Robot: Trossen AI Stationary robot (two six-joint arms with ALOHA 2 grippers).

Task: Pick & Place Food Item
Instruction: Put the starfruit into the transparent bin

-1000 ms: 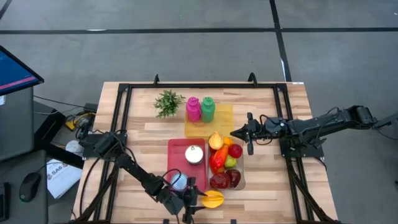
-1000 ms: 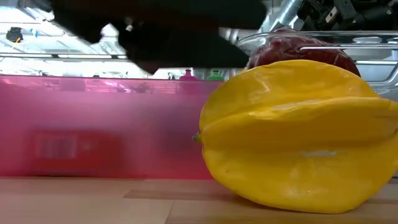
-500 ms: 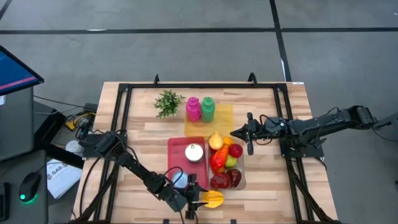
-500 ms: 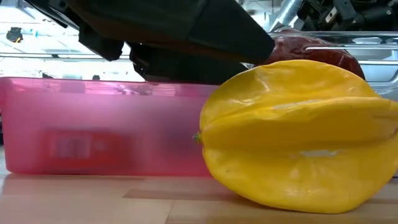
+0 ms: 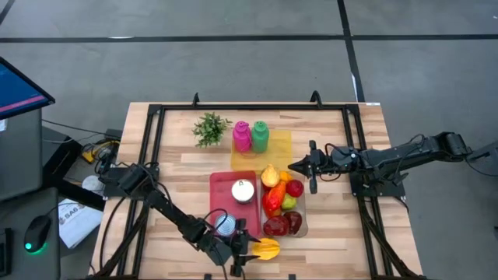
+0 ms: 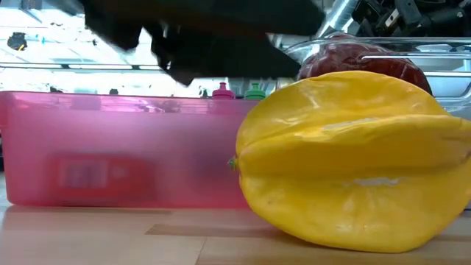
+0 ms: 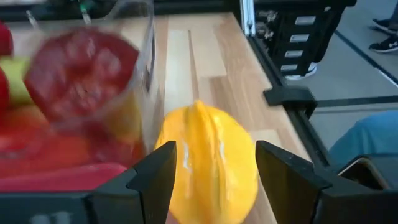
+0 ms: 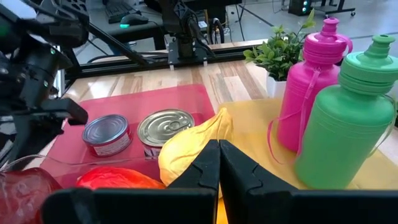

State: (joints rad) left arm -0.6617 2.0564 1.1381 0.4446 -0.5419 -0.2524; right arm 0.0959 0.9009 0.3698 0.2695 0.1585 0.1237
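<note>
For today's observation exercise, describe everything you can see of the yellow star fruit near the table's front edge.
The star fruit is glossy yellow, plastic-looking, with rounded lengthwise ridges. It lies on its side on the wooden table, beside the clear bin of fruit and near the pink tray. The left gripper is open with its fingers not yet around it; contact cannot be told.

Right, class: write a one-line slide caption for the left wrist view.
Left claw, open, points at a yellow starfruit on the wooden table beside a clear bin of fruit.

Place: robotics lab
Floor: grey, marked with dark tape lines (image 5: 233,37)
Bench: black frame (image 5: 249,108) around a wooden tabletop (image 5: 327,233)
Beside: monitor (image 5: 19,89), cables (image 5: 70,132)
</note>
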